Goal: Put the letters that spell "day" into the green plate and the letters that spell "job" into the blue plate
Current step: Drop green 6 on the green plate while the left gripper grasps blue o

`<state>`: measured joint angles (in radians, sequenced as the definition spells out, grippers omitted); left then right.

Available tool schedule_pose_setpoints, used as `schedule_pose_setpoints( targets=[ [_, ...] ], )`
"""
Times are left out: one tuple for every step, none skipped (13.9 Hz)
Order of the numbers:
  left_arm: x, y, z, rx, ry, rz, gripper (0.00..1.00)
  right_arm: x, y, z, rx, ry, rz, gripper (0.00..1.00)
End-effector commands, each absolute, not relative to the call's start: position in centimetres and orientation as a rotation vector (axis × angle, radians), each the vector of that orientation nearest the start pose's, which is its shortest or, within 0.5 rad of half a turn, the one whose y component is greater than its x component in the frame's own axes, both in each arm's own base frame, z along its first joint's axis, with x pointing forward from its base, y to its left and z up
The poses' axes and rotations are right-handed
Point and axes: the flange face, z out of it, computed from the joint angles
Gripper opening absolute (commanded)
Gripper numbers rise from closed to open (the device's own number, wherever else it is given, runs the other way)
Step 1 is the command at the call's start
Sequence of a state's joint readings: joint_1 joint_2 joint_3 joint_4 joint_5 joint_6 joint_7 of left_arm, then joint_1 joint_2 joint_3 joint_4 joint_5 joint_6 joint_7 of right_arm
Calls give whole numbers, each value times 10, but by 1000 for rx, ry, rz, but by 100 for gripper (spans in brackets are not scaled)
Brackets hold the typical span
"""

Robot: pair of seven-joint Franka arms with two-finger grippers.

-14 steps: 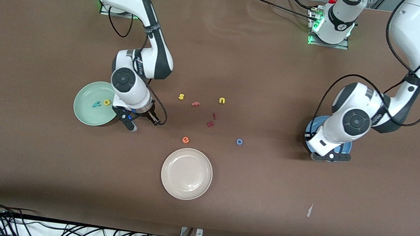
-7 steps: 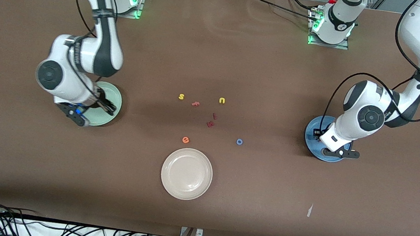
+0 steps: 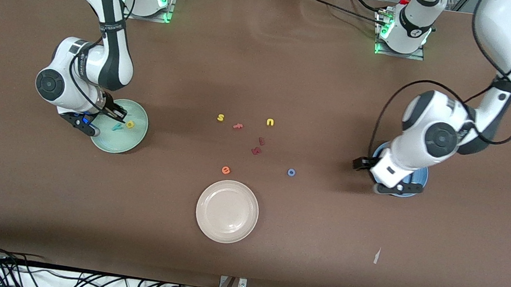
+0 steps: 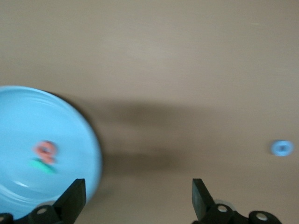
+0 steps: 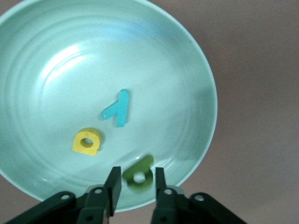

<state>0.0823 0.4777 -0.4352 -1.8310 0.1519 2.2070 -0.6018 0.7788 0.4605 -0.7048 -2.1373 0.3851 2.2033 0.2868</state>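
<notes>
Front view: green plate (image 3: 131, 140) holds y (image 5: 117, 108), a (image 5: 87, 141) and d (image 5: 138, 172), the right gripper (image 5: 135, 186) parting just over d. Blue plate (image 3: 419, 176) holds b (image 4: 45, 149) and j (image 4: 43, 165). Left gripper (image 4: 138, 198) is spread wide over its rim; o (image 3: 291, 172) lies on bare table between the plates.
</notes>
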Motion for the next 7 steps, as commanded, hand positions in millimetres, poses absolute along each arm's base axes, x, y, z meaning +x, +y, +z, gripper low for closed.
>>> schedule_pose_setpoints(
  targets=[
    [618,-268,275,-3182,-465,164,100,559,66,268,-3020,714,411,100],
    [618,-289,273,-3183,-509,159,100,571,74,293,-3004,725,460,100],
    [618,-309,270,-3184,-545,161,100,583,82,316,-2996,727,486,100],
    [616,-326,265,-3180,-577,166,100,594,91,339,-2997,704,469,100],
    [616,-338,260,-3175,-607,167,100,601,97,356,-3004,678,447,100],
    [617,-346,252,-3163,-626,165,100,606,101,369,-3011,637,414,100],
    [617,-352,243,-3143,-639,152,100,613,101,384,-3015,600,365,100]
  ],
)
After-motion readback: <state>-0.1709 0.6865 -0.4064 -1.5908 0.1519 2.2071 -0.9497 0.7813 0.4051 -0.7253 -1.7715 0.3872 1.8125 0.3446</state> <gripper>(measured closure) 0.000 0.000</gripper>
